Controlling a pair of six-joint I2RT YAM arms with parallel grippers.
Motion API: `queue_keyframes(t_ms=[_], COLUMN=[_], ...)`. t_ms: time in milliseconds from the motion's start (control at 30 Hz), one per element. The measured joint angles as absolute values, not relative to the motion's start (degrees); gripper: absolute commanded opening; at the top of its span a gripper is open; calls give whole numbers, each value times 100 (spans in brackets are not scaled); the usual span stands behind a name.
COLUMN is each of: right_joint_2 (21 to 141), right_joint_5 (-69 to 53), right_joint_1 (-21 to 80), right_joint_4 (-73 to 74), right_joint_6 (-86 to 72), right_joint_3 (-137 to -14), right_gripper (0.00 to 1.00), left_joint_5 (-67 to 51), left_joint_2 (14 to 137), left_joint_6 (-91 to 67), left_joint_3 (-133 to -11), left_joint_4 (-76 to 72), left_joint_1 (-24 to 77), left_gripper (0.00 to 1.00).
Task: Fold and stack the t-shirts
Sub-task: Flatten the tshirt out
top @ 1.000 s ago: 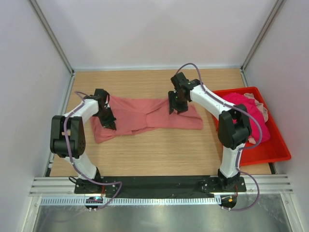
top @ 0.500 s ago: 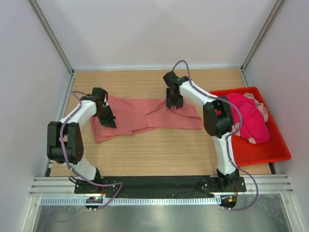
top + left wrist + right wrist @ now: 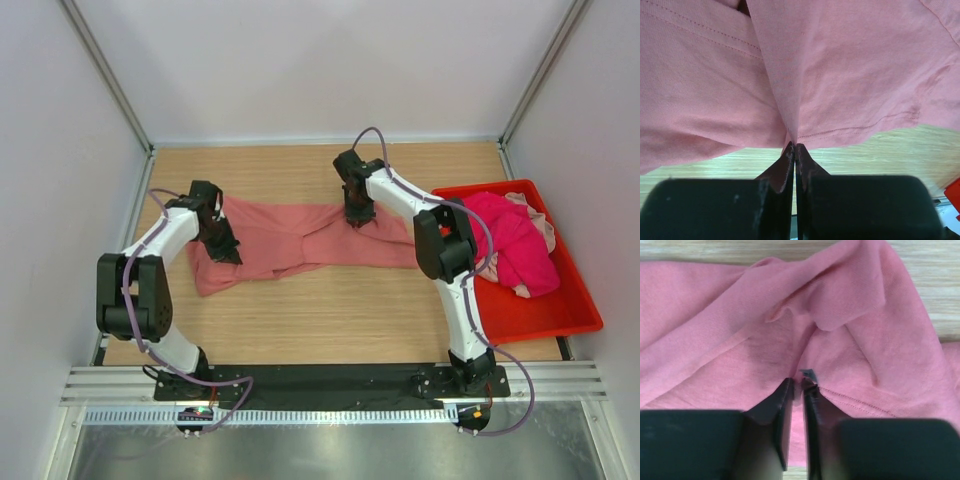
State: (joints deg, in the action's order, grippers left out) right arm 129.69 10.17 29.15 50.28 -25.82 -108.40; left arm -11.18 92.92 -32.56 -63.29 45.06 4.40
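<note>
The salmon t-shirt (image 3: 290, 240) lay spread in a long, rumpled band across the middle of the bench (image 3: 330, 320). Its long axis ran from the left edge toward the right edge, and a crossed fold showed near its centre.

The left gripper (image 3: 226, 250) sat at the shirt's left end. The left wrist view showed its jaws pressed fully together, with a ridge of the stitched hem nipped at their tips. The rest of the cloth fanned away from there toward the far edge.

The right gripper (image 3: 359, 218) stood in from the shirt's far border, right of its centre. Its jaws were drawn almost together, with only a sliver between them. A pucker of cloth appeared caught at the tips, though the right wrist view left the hold less sure than the left one.

Each arm was thus nearest its own end, with the length of the shirt lying between them. I judged that any fold would turn on carrying the held near border across the long axis, toward the far edge.

Bare wood lay on the far side, so nothing blocked that path. The red bin (image 3: 560, 310) sat against the right edge, just beside the shirt's right end, and would crowd a wide sweep by the right arm. It held the magenta t-shirt (image 3: 510, 245) heaped over a pale pink t-shirt (image 3: 540, 225), neither yet folded.
</note>
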Motion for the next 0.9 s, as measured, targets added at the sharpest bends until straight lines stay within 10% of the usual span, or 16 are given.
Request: queue_keyframes(t_ms=[200, 900], right_joint_2=[12969, 9754], right_joint_5=[1144, 2333], right_joint_1=[2915, 2237], right_joint_4=[5041, 5374], right_joint_6=[-2563, -2244], right_joint_3=[-10840, -9214], right_gripper=[1, 1], left_joint_5=[-1118, 93], left_joint_2=[9205, 8259], left_joint_6=[-3258, -3433], left_joint_3=[-6331, -9177], left_joint_4=[4534, 5325], left_joint_1=[440, 397], left_gripper=[0, 0])
